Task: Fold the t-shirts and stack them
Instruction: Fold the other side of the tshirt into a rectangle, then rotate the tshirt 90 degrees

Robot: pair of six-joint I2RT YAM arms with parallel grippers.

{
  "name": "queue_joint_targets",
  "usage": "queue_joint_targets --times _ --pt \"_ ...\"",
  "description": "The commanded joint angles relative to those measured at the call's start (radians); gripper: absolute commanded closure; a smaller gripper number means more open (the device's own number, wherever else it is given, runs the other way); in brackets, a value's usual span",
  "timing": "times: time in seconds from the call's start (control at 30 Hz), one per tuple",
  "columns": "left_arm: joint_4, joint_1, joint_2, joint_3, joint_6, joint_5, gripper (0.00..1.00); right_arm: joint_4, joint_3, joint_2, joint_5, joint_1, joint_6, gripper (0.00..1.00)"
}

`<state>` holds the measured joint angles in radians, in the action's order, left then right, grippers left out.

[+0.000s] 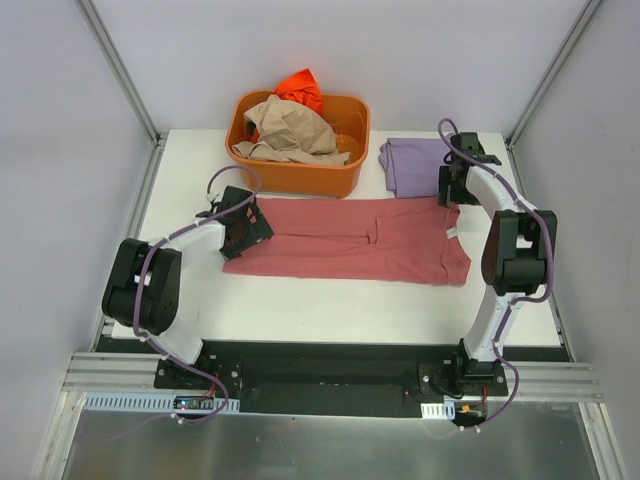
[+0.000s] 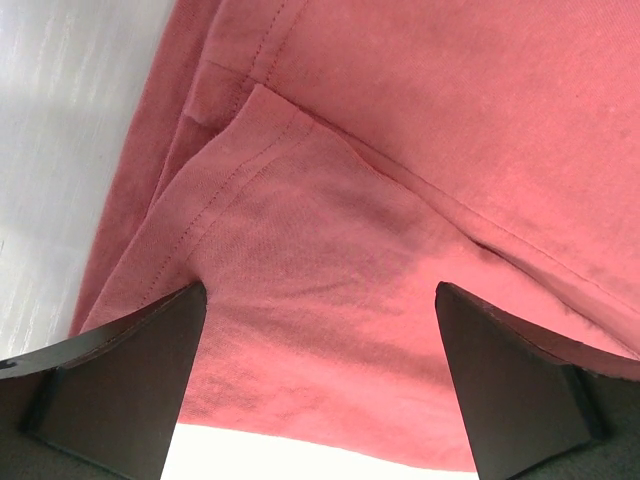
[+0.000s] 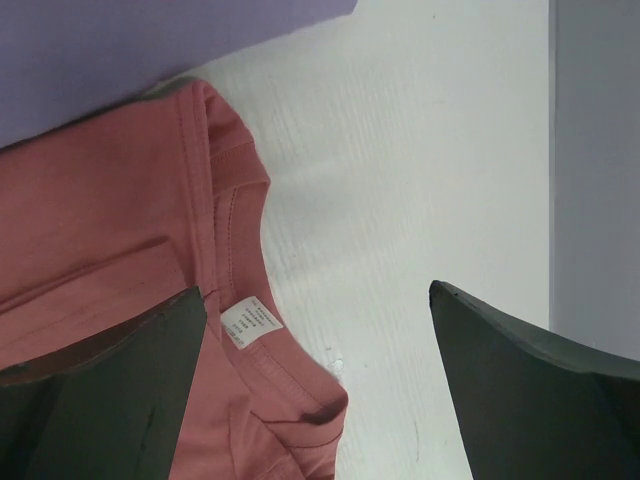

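Four shirts are in sight, one rose-red shirt point(image 1: 350, 240) and one purple shirt point(image 1: 412, 165) on the single desk point(image 1: 330, 300), one tan shirt point(image 1: 290, 130) and one orange shirt point(image 1: 302, 90) in the one tub point(image 1: 300, 180), plus two grippers, the left gripper point(image 1: 250, 225) and the right gripper point(image 1: 450, 190).

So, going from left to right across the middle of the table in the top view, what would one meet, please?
Left pincer → dusty rose-red t-shirt → right pincer.
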<state>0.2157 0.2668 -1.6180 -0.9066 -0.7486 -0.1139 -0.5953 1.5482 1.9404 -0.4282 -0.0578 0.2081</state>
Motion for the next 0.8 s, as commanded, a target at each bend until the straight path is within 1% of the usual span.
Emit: queue_joint_targets --times 0.0,0.13,0.3,0.37,0.47,0.53,0.63,0.7,0.77 --pt "0.086 -0.009 0.033 0.092 0.006 0.039 0.01 -0.055 -0.011 -0.057 0.022 -0.008 -0.081 0.04" --pt "0.093 -0.008 0.072 0.162 0.002 0.109 0.01 -0.061 -0.097 -0.155 0.15 -0.014 -0.134 0.04" --pt "0.131 -0.008 0.142 0.239 -0.014 0.112 0.01 -0.026 -0.256 -0.259 0.314 -0.063 -0.203 0.04" --pt "0.163 -0.008 0.191 0.264 -0.012 0.143 0.01 -0.023 -0.316 -0.273 0.316 -0.095 -0.258 0.04" --pt "0.212 -0.008 0.294 0.298 -0.003 0.148 0.01 -0.005 -0.397 -0.281 0.313 -0.094 -0.343 0.04" --pt "0.224 -0.008 0.363 0.295 0.018 0.167 0.01 0.029 -0.434 -0.284 0.333 -0.094 -0.368 0.04" --pt "0.223 -0.001 0.437 0.241 0.044 0.209 0.01 0.072 -0.461 -0.29 0.377 -0.094 -0.389 0.04" --pt "0.215 0.005 0.445 0.187 0.07 0.191 0.01 0.081 -0.468 -0.293 0.376 -0.096 -0.397 0.04" --pt "0.2 0.005 0.42 0.131 0.083 0.18 0.01 0.083 -0.47 -0.297 0.365 -0.091 -0.406 0.04"
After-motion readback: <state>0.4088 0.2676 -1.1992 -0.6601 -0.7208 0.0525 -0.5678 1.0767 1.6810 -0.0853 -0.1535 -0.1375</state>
